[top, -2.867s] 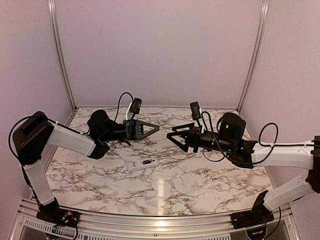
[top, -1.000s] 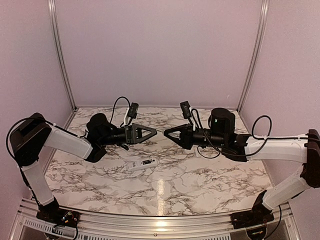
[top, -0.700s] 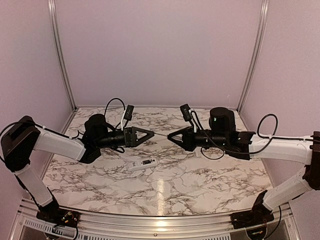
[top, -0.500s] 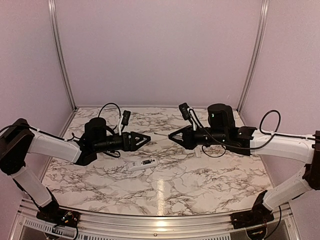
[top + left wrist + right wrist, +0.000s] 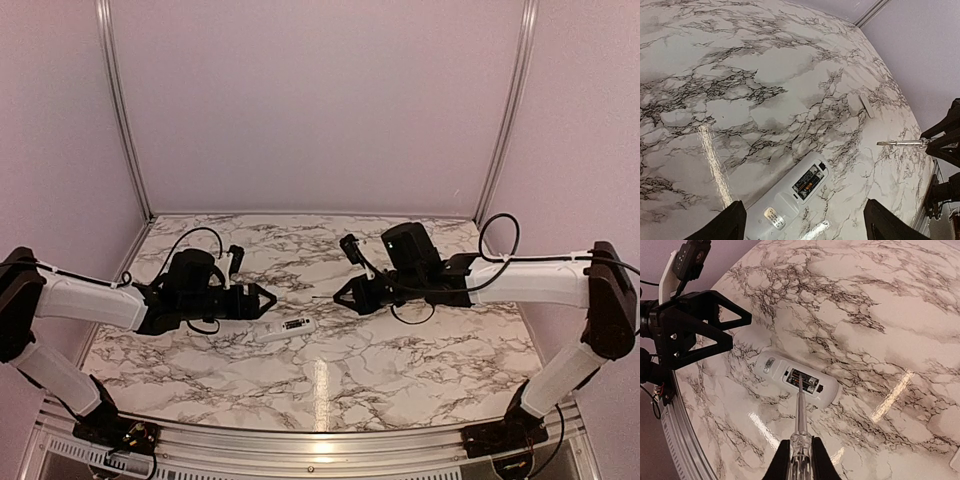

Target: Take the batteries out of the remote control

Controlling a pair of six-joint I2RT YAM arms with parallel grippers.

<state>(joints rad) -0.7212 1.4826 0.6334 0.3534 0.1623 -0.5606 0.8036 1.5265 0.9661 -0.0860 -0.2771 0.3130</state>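
the remote control (image 5: 285,327) lies back-up on the table (image 5: 400,360) between the arms, its compartment open with the batteries (image 5: 802,381) seated inside. the right gripper (image 5: 800,462) is clamped on a thin stick (image 5: 800,412) aimed at them, likely to pry them out. the left gripper (image 5: 265,300) hovers beside the remote's end, jaws wide and empty, seemingly ready to steady it.

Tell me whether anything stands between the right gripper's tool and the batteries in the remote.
Nothing visible does. The remote is open, the batteries lie bare in it, and the cover lies apart. The tool in the right gripper points at them across open air.
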